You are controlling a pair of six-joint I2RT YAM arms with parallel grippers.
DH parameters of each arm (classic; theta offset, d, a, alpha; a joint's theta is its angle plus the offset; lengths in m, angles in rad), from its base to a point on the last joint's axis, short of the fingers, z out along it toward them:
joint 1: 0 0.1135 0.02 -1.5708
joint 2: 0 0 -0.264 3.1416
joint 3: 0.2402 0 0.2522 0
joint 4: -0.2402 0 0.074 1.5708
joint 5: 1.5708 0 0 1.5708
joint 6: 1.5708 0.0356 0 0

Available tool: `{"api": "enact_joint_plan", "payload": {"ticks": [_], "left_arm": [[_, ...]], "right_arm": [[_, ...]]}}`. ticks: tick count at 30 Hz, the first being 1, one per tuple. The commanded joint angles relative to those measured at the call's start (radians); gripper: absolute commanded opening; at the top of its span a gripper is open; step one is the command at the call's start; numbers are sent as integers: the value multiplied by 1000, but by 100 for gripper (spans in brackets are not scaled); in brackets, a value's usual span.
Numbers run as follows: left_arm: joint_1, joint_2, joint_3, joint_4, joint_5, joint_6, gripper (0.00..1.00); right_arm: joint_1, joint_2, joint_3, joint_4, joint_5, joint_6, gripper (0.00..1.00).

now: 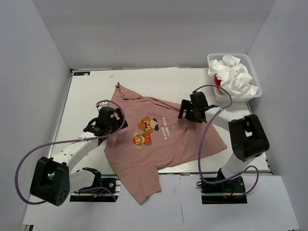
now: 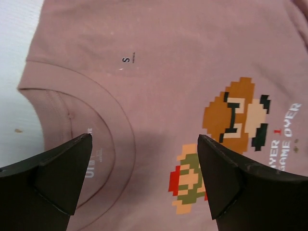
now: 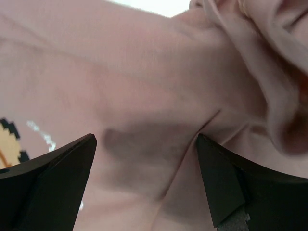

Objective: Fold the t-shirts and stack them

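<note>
- Top view: the pink shirt (image 1: 168, 144) lay spread chest-up across the middle of the table (image 1: 86, 91). One sleeve pointed at the far left corner, and another part of the shirt hung over the near edge.
- Its chest showed a pixel print (image 1: 145, 132) with a line of white text beside it. The cloth was mostly flat, with creases along its right side.
- The left gripper (image 1: 102, 126) hung over the shirt's left edge with its jaws spread and nothing in them. The right gripper (image 1: 187, 112) was over the shirt's far right part, also released.
- White shirts (image 1: 236, 74) sat crumpled in a basket (image 1: 259, 90) at the far right corner, with a red patch (image 1: 219, 81) showing.
- Left wrist view: the left gripper (image 2: 144, 144) was wide apart just above the shirt (image 2: 168, 57). The round collar (image 2: 122, 154) sat below the fingers, and the print (image 2: 236, 115) was to the right. Bare table (image 2: 14, 96) showed on the left.
- Right wrist view: the right gripper (image 3: 144, 144) gaped empty close over the pink cloth (image 3: 120, 72). The cloth was bunched into a thick fold (image 3: 269, 57) at the upper right.
</note>
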Motion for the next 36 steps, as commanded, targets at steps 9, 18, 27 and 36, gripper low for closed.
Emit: {"api": "enact_joint_plan", "payload": {"ticks": [9,18,27,36], "left_arm": [[-2,23,-167,105,33,-75,100],[-2,172,-126,29,6,-85,100],[7,280,-69,-45,6,-105,100],[-2,323,-25,-88,-12,-114,100]], "right_arm": [[6,162,154,107,144,112,90],[3,334,379,150,249,86,90],[-4,668,901,243,339,31,90],[-20,802,1247,306,145,-120,90]]}}
